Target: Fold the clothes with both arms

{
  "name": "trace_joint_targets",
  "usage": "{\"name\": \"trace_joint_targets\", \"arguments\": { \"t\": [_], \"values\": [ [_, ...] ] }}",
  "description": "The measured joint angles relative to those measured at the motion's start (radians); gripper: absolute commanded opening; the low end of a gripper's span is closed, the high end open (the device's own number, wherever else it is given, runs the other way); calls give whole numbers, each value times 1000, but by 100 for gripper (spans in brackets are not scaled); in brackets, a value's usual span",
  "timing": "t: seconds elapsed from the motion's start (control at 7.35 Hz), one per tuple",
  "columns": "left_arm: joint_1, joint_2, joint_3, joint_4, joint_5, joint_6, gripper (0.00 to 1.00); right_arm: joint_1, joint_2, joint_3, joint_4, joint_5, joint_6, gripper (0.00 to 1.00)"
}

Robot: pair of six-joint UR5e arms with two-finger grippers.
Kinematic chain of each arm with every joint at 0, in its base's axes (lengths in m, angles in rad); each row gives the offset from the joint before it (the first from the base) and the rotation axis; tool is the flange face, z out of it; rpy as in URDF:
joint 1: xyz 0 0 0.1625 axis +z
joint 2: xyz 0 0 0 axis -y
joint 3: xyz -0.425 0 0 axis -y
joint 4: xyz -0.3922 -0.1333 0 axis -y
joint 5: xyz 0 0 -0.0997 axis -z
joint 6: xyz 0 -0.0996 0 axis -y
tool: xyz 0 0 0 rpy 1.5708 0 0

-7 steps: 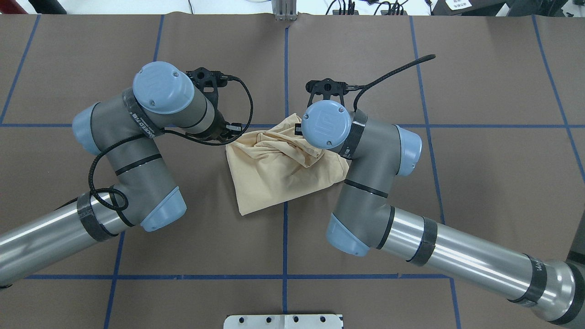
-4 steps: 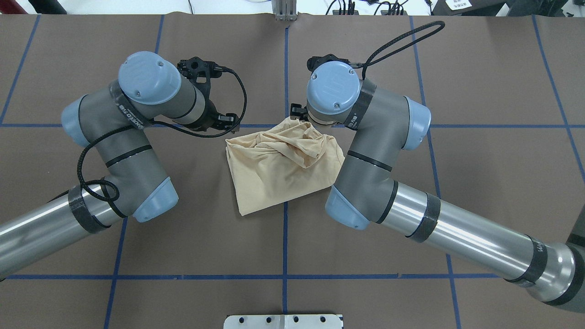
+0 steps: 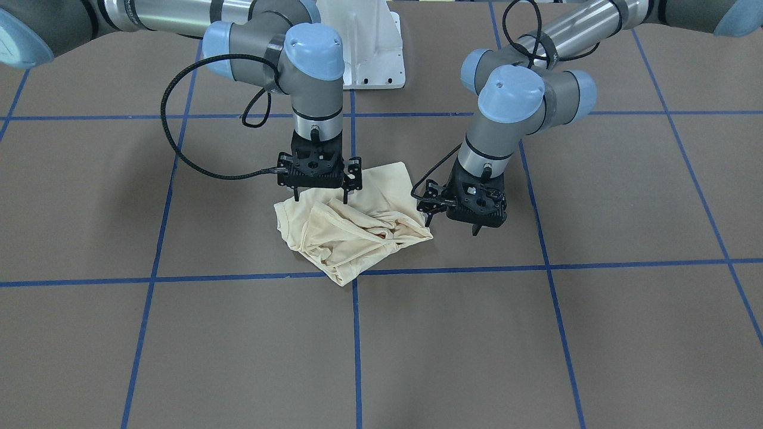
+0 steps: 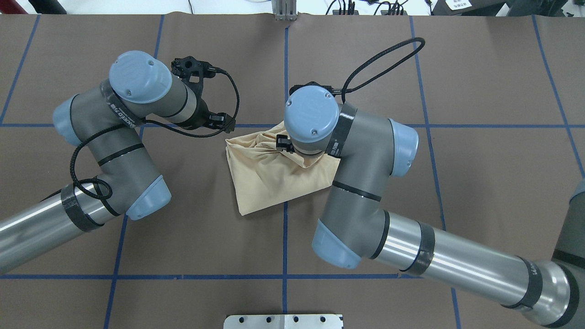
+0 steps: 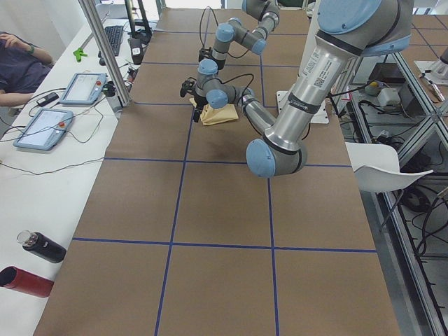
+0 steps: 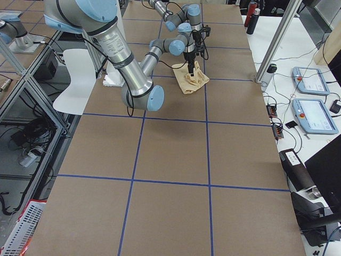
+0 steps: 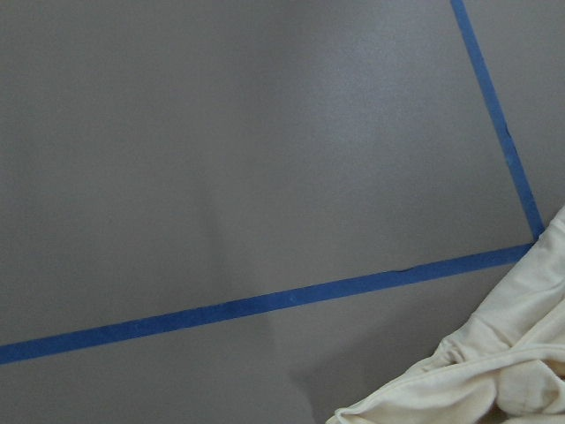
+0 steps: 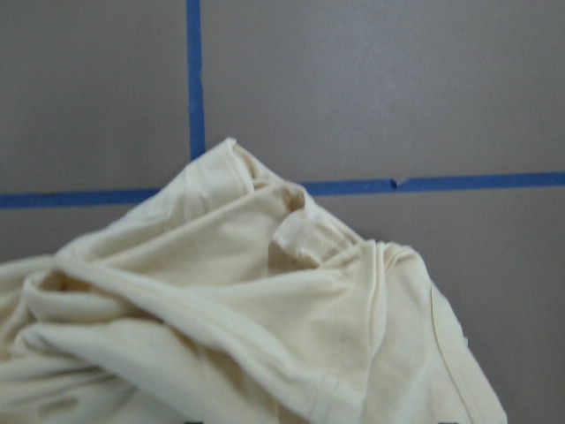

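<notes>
The cream-yellow T-shirt [image 3: 351, 235] lies crumpled in a rough folded heap at the table's middle, print hidden; it also shows in the overhead view [image 4: 269, 176]. My right gripper [image 3: 320, 195] points straight down over the shirt's far half, fingers spread open and empty, tips well above the cloth. Its wrist view shows the wrinkled shirt [image 8: 247, 327] below. My left gripper [image 3: 451, 225] hangs open and empty over bare table just beside the shirt's edge. Its wrist view shows only a shirt corner [image 7: 494, 371]. In the overhead view both grippers are partly visible beside their wrists.
The table is covered in brown paper [image 4: 480, 183] with blue tape grid lines [image 4: 285, 237]. The white pedestal base [image 3: 369, 47] stands behind the shirt. A black and a red bottle [image 5: 42, 248] stand on the side table with tablets [image 5: 42, 129].
My right wrist swung away from the robot, then came back leftwards over the shirt's far half. My left arm drew away from the shirt to the left. The shirt lies as before.
</notes>
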Motion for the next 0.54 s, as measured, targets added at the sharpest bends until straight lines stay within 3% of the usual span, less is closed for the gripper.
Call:
{"name": "trace_joint_targets", "arguments": {
  "t": [0.27,0.41,0.54],
  "values": [
    [-1,1,-1,0,0,1,100,-66,-5,-15,-21,-65,-10,21],
    [-1,1,-2,0,0,1,100,-77,-4,-26,-23,-79,-12,9],
    [-1,1,-5,0,0,1,100,-79,-1,-36,-21,-98,-23,6]
  ]
}}
